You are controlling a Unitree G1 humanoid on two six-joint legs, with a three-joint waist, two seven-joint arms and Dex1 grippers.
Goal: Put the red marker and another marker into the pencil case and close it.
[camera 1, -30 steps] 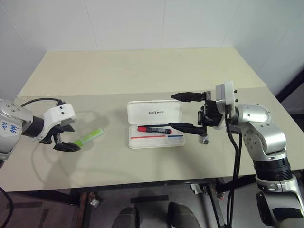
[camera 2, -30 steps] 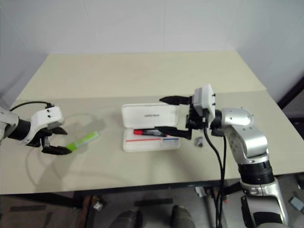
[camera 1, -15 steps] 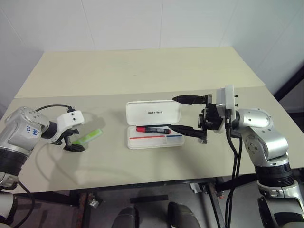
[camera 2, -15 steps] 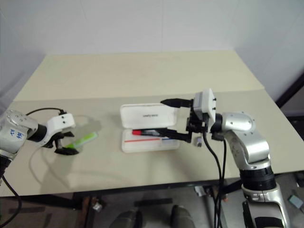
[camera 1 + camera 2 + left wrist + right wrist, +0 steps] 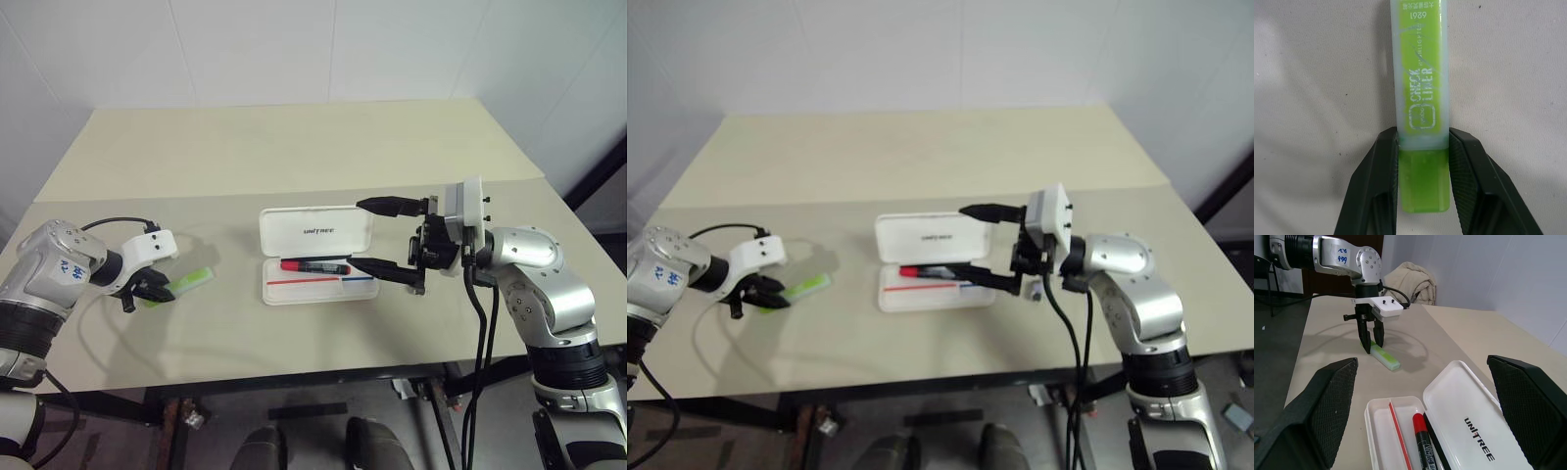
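The green marker (image 5: 1421, 98), flat on the worktop (image 5: 294, 157) left of the open case (image 5: 318, 257), is clamped at one end by the left gripper (image 5: 1422, 183); the right gripper (image 5: 380, 235) is held wide, empty.

Both arms are rounded silver-grey metal segments with black joint rings, and the left arm (image 5: 54, 277) carries blue handwritten marks on its shell. Each wrist ends in a white boxy housing with small dark screws, from which two black, textured fingers form the left tool (image 5: 155, 291) and the right tool (image 5: 384, 235). Black cables loop from each wrist along the right arm (image 5: 539, 294) and the left.
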